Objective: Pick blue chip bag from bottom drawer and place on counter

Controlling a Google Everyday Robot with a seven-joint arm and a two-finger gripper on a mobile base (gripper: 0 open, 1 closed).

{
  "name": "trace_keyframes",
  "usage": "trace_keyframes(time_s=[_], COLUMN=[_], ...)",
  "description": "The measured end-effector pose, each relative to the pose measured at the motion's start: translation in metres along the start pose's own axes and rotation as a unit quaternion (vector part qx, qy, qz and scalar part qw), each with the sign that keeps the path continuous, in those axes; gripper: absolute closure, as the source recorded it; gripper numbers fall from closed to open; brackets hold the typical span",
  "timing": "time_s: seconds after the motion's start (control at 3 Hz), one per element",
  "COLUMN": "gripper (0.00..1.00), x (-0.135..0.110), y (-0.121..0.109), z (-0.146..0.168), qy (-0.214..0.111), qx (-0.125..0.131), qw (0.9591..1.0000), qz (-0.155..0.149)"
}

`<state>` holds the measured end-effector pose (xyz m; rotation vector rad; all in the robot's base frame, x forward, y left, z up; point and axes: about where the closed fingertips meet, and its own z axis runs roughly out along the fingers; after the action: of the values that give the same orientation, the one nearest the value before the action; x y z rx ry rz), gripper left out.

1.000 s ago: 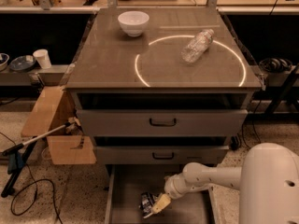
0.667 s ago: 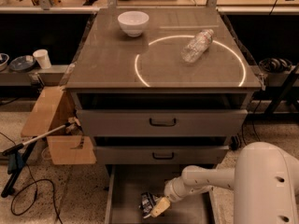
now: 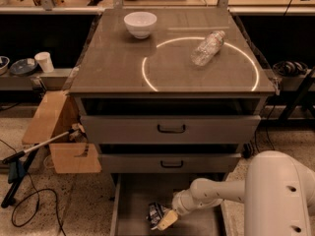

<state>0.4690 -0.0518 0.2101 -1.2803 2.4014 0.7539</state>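
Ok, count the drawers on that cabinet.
3: top drawer, middle drawer, and bottom drawer pulled open, where the gripper sits at the chip bag. None seem hidden.

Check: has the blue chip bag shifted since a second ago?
No: the blue chip bag lies unchanged below the middle drawer's handle, gripper beside it.

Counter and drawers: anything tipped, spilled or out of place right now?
Only the clear bottle: it lies on its side on the counter, at the glowing circle's upper edge. The white bowl stands upright. In the bottom drawer the blue chip bag is crumpled, with the gripper at it.
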Motion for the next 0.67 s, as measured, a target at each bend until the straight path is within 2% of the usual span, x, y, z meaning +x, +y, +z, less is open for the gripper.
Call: trace_keyframes(time_s=[0.33,0.67], gripper=[0.00,0.00], x=[0.0052,0.0064], y=[-0.0042,-0.0058], z=[0.0169,0.0238], qy=[-0.009,-0.012], qx=[0.021,0.031], qw=[0.9997,0.9994], qz=[0.010,0.013])
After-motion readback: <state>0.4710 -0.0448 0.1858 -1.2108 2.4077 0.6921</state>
